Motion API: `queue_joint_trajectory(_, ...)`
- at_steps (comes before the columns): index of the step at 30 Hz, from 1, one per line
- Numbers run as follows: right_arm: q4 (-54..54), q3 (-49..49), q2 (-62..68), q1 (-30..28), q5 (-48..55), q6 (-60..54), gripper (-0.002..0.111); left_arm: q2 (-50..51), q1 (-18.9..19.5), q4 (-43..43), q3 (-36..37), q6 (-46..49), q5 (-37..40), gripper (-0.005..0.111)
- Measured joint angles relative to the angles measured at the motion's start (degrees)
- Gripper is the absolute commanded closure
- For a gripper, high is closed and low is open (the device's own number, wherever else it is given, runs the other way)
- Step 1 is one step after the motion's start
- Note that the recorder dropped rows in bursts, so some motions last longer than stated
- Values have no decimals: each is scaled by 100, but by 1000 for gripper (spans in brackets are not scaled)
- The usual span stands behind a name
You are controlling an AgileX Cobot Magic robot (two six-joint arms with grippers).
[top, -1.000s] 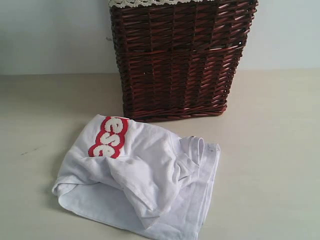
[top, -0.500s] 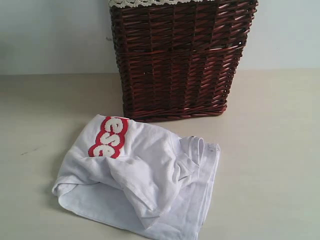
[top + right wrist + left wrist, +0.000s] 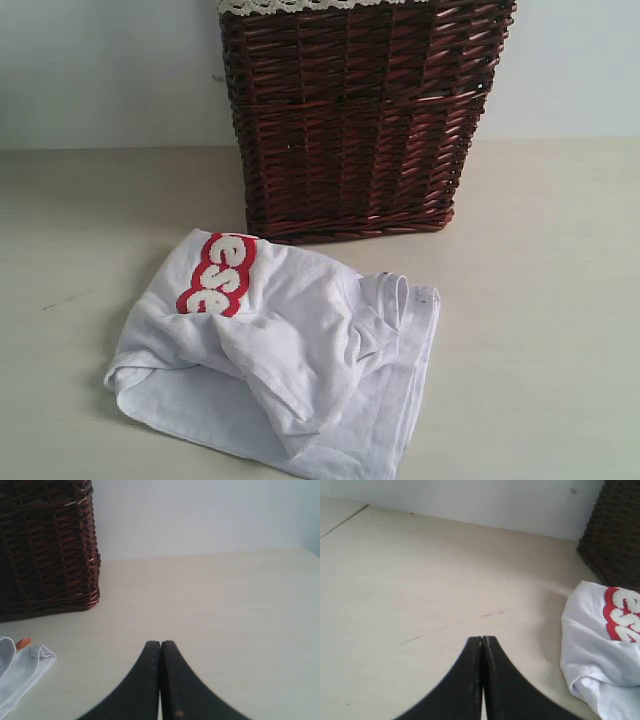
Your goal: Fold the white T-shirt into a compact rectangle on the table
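Note:
The white T-shirt [image 3: 275, 355] lies crumpled in a heap on the pale beige table [image 3: 540, 300], its fuzzy white letters outlined in red [image 3: 217, 273] facing up at the heap's far left. Neither gripper shows in the exterior view. My left gripper [image 3: 482, 639] is shut with nothing in it, over bare table, apart from the T-shirt [image 3: 600, 645]. My right gripper [image 3: 160, 643] is also shut and empty, over bare table, well away from the T-shirt's edge [image 3: 22, 667] and its small orange collar tag [image 3: 22, 642].
A tall dark wicker basket [image 3: 355, 120] with white lace trim [image 3: 300, 5] stands just behind the shirt, against the pale grey-blue wall [image 3: 100, 70]. The basket [image 3: 615, 535] also shows in the left wrist view, and the basket [image 3: 47, 545] in the right wrist view.

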Motion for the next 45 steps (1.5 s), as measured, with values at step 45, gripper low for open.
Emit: queue_joint_trajectory(45, 36, 0, 0, 200, 0, 1302, 108, 0, 10, 68, 0, 0, -14, 107)
